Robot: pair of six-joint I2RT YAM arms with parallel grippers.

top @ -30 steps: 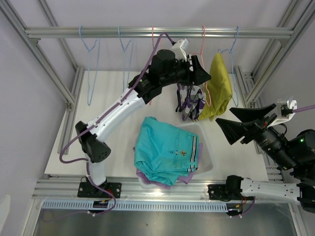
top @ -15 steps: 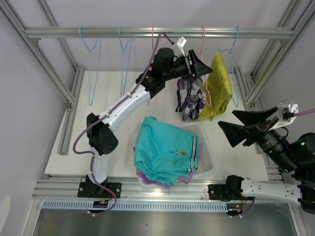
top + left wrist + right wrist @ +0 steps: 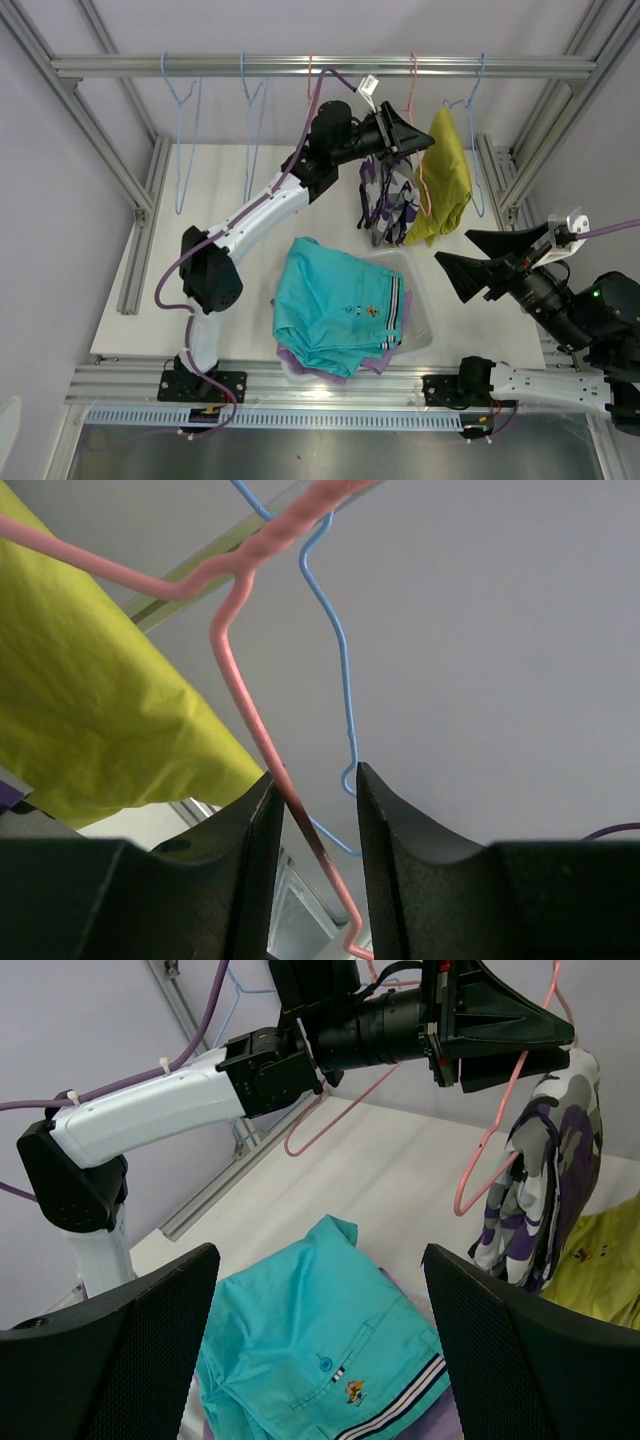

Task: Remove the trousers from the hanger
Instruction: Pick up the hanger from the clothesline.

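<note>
Your left gripper [image 3: 315,780] has its fingers set close on either side of the pink hanger [image 3: 245,690] wire, a gap still showing, not clamped. Your right gripper [image 3: 452,250] hangs wide open and holds nothing, above the white table [image 3: 220,200], right of the clear bin [image 3: 425,320]. Purple-grey-white camouflage trousers [image 3: 388,200] hang on that pink hanger under the aluminium rail [image 3: 300,66]. Mustard yellow trousers [image 3: 448,170] on a blue hanger [image 3: 335,640] crowd in just beside them. Teal trousers [image 3: 335,300] lie over a lilac pair [image 3: 372,363] in the bin.
</note>
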